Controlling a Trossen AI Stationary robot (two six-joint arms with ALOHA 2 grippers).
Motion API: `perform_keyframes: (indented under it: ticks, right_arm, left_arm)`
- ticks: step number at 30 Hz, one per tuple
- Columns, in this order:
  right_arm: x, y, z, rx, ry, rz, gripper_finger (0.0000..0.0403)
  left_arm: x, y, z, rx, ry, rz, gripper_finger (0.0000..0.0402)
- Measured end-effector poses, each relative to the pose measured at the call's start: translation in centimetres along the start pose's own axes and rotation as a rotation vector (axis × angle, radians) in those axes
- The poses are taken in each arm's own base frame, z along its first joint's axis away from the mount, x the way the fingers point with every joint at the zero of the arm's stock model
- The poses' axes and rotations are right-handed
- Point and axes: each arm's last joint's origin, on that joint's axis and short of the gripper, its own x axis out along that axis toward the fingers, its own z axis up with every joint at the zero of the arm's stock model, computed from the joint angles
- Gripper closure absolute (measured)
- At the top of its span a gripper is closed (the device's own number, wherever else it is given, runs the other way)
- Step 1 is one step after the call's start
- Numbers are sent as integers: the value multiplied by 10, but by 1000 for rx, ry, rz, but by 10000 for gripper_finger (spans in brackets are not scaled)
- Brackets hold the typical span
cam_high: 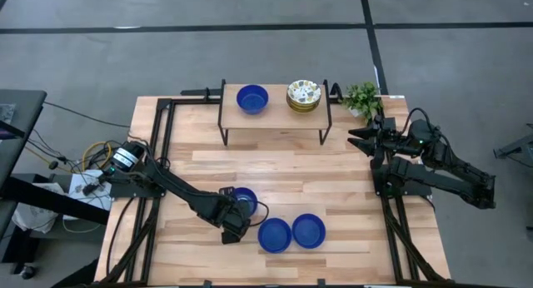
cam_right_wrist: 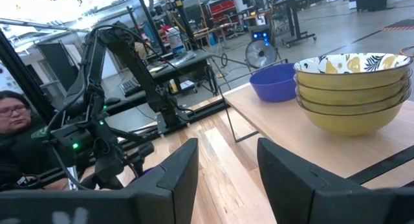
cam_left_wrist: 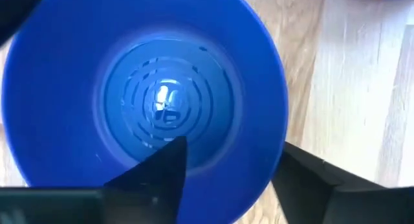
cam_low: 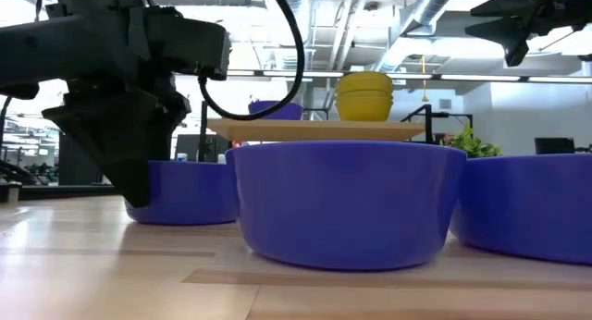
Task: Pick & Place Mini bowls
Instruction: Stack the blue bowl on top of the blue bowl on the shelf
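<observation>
I see a small raised wooden shelf (cam_high: 275, 113) at the far side of the wooden table (cam_high: 333, 180), and I place everything from it. On the shelf sit one blue bowl (cam_high: 252, 98) and, just beside it, a stack of floral bowls (cam_high: 304, 96); from the right wrist view the stack (cam_right_wrist: 352, 88) shows four nested bowls, white inside with a green and yellow pattern, yellowish outside. None of the bowls I can see holds anything.

On the table in front of the shelf, toward the near edge, are three more blue bowls. Two of them (cam_high: 274, 235) (cam_high: 308, 230) sit side by side, touching or nearly so. The third blue bowl (cam_high: 243, 201) lies just to their left, and my left gripper (cam_high: 237, 215) is on it: in the left wrist view one finger (cam_left_wrist: 162, 172) sits inside the bowl (cam_left_wrist: 142, 94) and the other outside its rim, so the claw straddles the wall. The fingers do not yet press it.

My right gripper (cam_high: 360, 140) hovers off the shelf's right end, above the table, its fingers (cam_right_wrist: 174, 169) spread apart and holding nothing.

A small green plant (cam_high: 362, 96) stands beside the shelf's right end. Beyond the table is a grey floor and a workshop; a person (cam_right_wrist: 16, 140) shows at the edge of the right wrist view.
</observation>
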Motion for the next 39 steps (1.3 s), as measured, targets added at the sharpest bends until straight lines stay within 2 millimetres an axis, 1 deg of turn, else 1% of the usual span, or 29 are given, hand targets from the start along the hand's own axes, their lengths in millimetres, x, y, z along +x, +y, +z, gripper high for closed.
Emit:
perform_keyframes:
  ticks: [3, 8, 9, 14, 17, 20, 22, 28, 32, 35, 39]
  right_arm:
    - [0, 0, 0, 0, 0, 0, 257]
    - [0, 0, 0, 0, 0, -1, 255]
    - [0, 0, 0, 0, 0, 0, 255]
    - [0, 0, 0, 0, 0, 0, 257]
    - [0, 0, 0, 0, 0, 0, 259]
    - [0, 0, 0, 0, -1, -1, 259]
    - [0, 0, 0, 0, -1, -2, 258]
    - [0, 0, 0, 0, 0, -2, 259]
    - [0, 0, 0, 0, -1, -3, 261]
    - [0, 0, 0, -2, 0, -3, 262]
    - [0, 0, 0, -8, -1, -3, 260]
  left_arm:
    - [0, 0, 1, -2, -6, -4, 247]
    - [0, -2, 1, -4, -1, -35, 371]
    - [0, -2, 1, -3, -1, -34, 385]
    - [-2, -2, 2, -5, -3, -49, 393]
    - [-12, -2, 7, -16, -33, -81, 395]
    - [-32, 3, 13, -40, -92, -118, 397]
    - [-50, 7, 16, -58, -160, -120, 397]
    - [-112, 28, 22, -134, -440, -85, 397]
    - [-148, 40, 26, -129, -643, -99, 398]
    - [-165, 45, 31, -104, -763, -109, 398]
    - [-176, 50, 40, -85, -894, -108, 398]
